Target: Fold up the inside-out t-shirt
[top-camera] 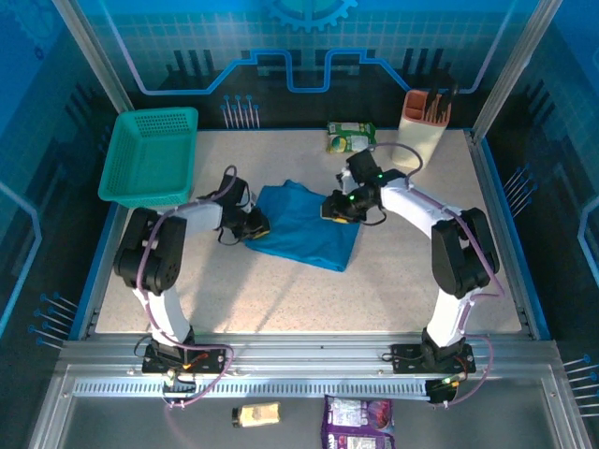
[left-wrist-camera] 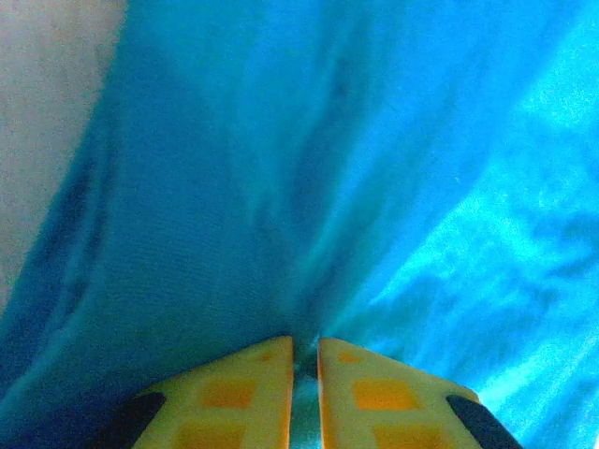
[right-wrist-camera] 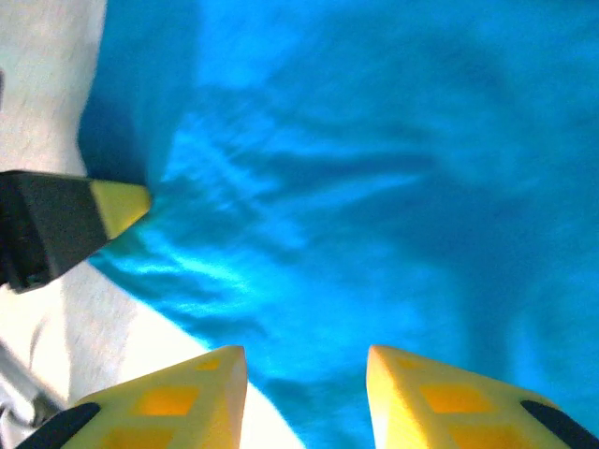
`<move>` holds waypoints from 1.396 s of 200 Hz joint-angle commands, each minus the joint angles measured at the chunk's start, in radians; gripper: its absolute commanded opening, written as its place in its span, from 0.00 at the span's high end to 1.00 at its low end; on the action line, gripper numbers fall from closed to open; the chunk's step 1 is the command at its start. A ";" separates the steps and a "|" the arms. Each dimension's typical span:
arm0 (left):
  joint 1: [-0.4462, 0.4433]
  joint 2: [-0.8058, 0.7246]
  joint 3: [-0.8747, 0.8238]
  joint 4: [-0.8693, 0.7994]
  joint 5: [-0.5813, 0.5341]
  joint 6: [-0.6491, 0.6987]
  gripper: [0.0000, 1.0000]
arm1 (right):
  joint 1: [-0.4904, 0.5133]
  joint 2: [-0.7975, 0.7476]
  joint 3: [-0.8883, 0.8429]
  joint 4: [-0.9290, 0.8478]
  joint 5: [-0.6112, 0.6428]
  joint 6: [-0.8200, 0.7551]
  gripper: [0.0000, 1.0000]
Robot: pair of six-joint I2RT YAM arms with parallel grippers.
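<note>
One medium-blue t-shirt [top-camera: 309, 229] lies in a loose, partly folded heap at the middle of the table [top-camera: 393, 290], between two grippers. The left gripper [top-camera: 255, 227] is clenched on the shirt's left edge, with cloth pinched between its yellow fingers. The right gripper [top-camera: 334, 208] is at the shirt's right edge, jaws apart, grasping nothing. The cloth is plain, soft and creased.

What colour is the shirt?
The shirt is plain blue with no pattern. It shows best in the top view.
</note>
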 commanded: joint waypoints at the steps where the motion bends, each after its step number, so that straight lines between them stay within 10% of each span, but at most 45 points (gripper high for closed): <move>1: -0.037 -0.123 -0.125 0.089 -0.032 -0.120 0.84 | 0.063 0.003 -0.067 -0.034 -0.083 -0.019 0.60; 65: -0.153 -0.342 -0.300 0.081 -0.061 -0.221 0.80 | 0.050 0.015 -0.250 -0.028 0.048 -0.059 0.60; 120: -0.119 -0.358 -0.122 -0.132 -0.163 -0.050 0.74 | -0.012 -0.078 -0.342 -0.099 0.122 -0.125 0.61; 207: -0.106 0.098 0.514 -0.495 -0.204 0.218 0.67 | 0.105 -0.190 -0.211 -0.209 0.082 -0.128 0.61; 279: -0.107 0.361 0.780 -0.563 -0.198 0.265 0.67 | 0.063 -0.195 -0.172 -0.274 0.281 -0.143 0.57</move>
